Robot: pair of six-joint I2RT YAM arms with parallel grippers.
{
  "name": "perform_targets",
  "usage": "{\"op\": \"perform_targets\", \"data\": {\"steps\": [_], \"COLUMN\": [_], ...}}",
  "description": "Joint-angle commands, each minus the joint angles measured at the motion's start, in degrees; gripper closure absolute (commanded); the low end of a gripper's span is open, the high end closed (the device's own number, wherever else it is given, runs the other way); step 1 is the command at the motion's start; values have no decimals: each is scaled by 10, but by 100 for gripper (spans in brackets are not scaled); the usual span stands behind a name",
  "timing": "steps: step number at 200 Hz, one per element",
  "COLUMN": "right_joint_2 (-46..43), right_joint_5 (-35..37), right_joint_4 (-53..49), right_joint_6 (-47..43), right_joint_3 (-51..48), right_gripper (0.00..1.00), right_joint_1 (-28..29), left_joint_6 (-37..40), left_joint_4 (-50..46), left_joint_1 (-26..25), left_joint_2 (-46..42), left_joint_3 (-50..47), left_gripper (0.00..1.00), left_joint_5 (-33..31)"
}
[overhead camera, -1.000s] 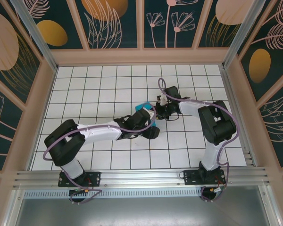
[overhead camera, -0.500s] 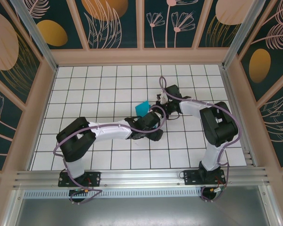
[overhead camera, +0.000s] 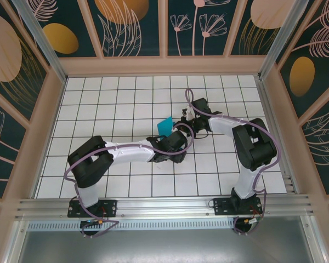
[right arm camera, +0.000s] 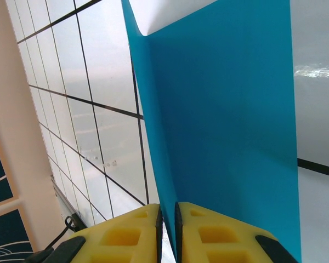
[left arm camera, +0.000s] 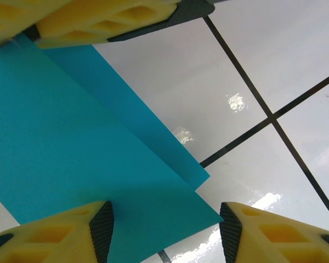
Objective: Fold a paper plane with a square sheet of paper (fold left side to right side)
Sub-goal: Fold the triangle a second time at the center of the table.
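The square sheet of paper (overhead camera: 165, 126) is teal-blue and folded over itself, standing up off the tiles near the table's middle. My right gripper (right arm camera: 168, 233) is shut on its raised edge, and the sheet (right arm camera: 225, 109) slopes down from the pinch as a tall flat panel. My left gripper (left arm camera: 165, 233) is open, and a corner of the paper (left arm camera: 71, 137) lies between its spread fingers without either pad touching it. Two layers show there, the lower one sticking out past the upper. The right gripper's yellow fingers (left arm camera: 98, 22) show at the top of the left wrist view.
The white gridded table (overhead camera: 115, 98) is ringed by a wooden frame (overhead camera: 164, 66). Both wrists meet close together at the centre, the left wrist (overhead camera: 172, 145) just below the right gripper (overhead camera: 187, 127). A metal rail (overhead camera: 164, 205) runs along the near edge.
The left arm has come down a little, and its jaws have narrowed. The paper now shows more fully above the left wrist. The right gripper has kept its pinch.
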Motion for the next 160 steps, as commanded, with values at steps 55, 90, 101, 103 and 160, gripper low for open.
{"op": "perform_targets", "data": {"steps": [55,90,101,103,160], "right_joint_2": [5,7,8,8,2], "right_joint_5": [15,17,18,18,13], "right_joint_4": [-33,-37,-37,-37,-30], "right_joint_6": [-17,-21,-21,-22,-24], "right_joint_3": [19,20,21,21,22], "right_gripper": [83,83,83,83,80], "right_joint_1": [7,8,9,8,8], "left_joint_6": [8,8,8,8,2], "left_joint_4": [-1,0,0,0,10], "left_joint_1": [-1,0,0,-1,-1], "left_joint_2": [-20,-27,-30,-31,-38], "left_joint_3": [9,8,7,7,-5], "left_gripper": [62,74,78,79,98], "left_joint_5": [0,0,0,0,5]}}
